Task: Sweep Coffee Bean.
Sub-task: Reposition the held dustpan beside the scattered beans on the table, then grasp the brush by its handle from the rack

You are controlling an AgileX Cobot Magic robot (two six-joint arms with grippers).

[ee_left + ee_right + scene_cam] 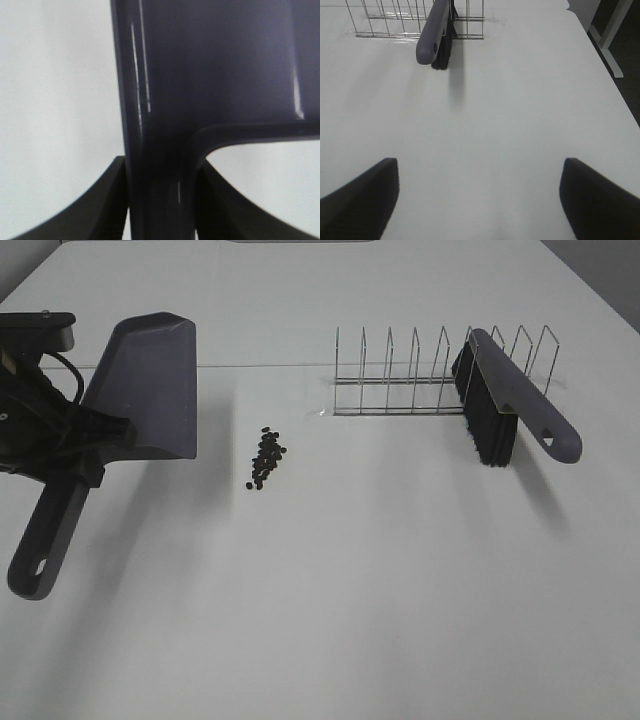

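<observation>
**Step in hand.** Preparation, as judged: the tools are only half taken up and no sweeping has begun.

- Dustpan [150, 390], grey-purple. It is held at the neck of its handle on the left of the surface. Its lip is raised clear of the surface.
- Brush [515, 395], grey-purple handle and black bristles. It is propped in the rack, handle end toward the near side, and is not gripped.
- Left pincer [161, 195]. It is clamped on the dustpan handle, with both pads pressed to its sides.
- Right pincer [480, 200]. It is spread wide and holds nothing. It hangs over bare surface, well apart from the brush and facing it.
- Coffee beans [266, 458], a small dark cluster. They lie loose on the surface between dustpan and rack, nearer the dustpan but clear of it.

**Next move, as judged.** The brush handle must be reached and gripped by the right pincer, then lifted free of the wires. The dustpan lip must be set flat beside the beans, so that they can be pushed in rather than scattered.

**Setting.**

- Room. Little is shown: dark floor past the right edge, and a pale furniture leg [610, 45].
- Surface [380, 590], white, matt and flat.
- Rack [400, 411], thin wire with upright dividers, standing at the far right.
</observation>
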